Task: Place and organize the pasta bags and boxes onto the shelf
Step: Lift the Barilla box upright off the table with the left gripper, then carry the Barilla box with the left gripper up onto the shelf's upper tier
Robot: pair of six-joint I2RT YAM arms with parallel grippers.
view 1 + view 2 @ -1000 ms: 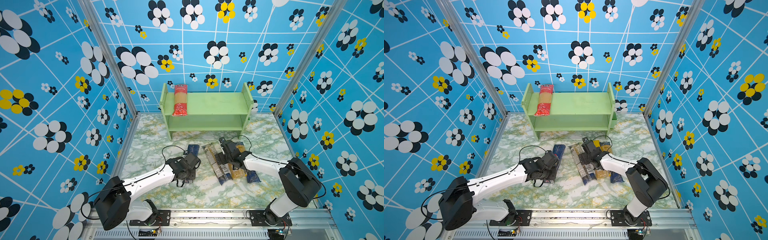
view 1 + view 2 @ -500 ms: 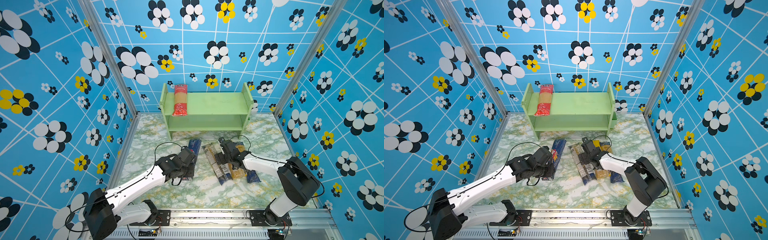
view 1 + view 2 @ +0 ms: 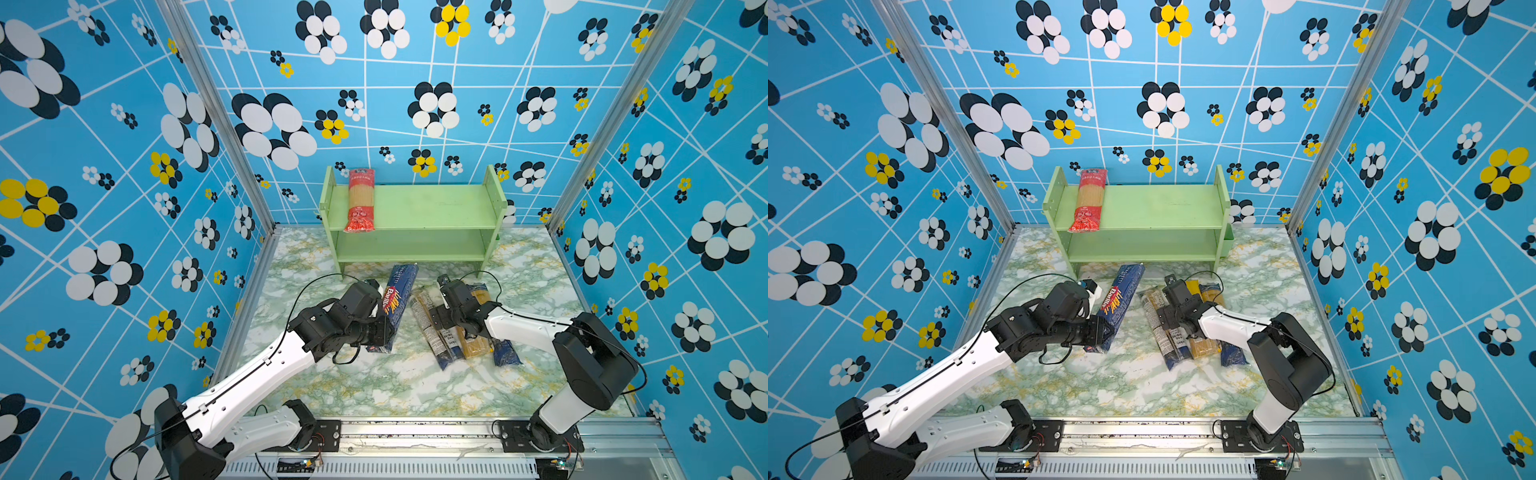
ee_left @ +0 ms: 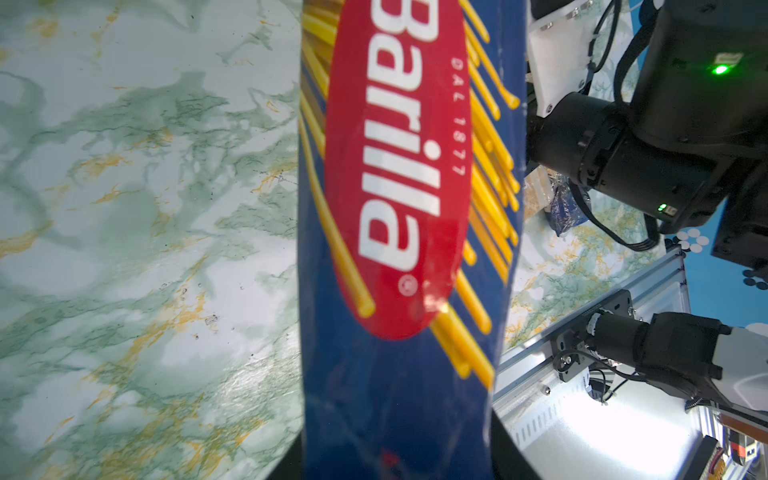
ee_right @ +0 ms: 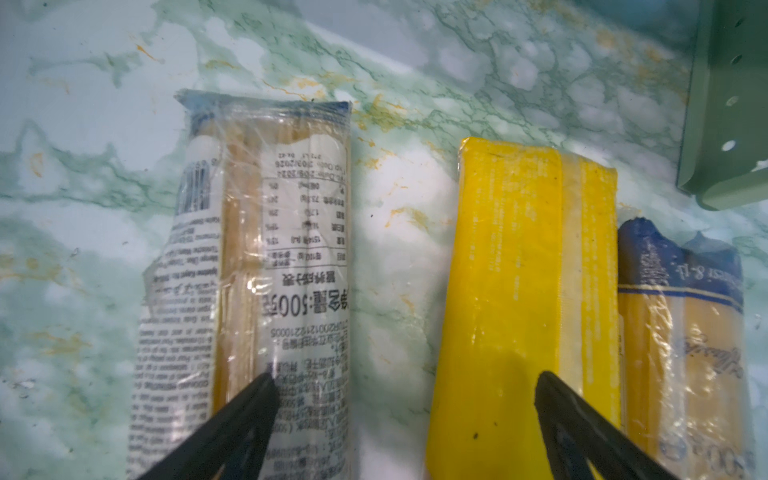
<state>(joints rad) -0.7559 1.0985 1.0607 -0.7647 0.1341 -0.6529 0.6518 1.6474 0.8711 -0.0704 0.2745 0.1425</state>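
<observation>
plainly, left tool [image 3: 382, 336] pinches barilla pack [image 4: 395, 208], "dal 1877"; right tool [image 5: 403, 378] spread, label [image 5: 307, 291] perhaps "500".

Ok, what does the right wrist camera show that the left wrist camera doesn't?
Only right wrist: the open right hand, one fingertip over the white-label pack and one over the yellow-topped bag, plus a corner of the shelf. Only left wrist: the Barilla pack filling the middle, the right arm and the base rail. Both: the marble table. Left wrist also glimpses bag ends, too small to identify.
</observation>
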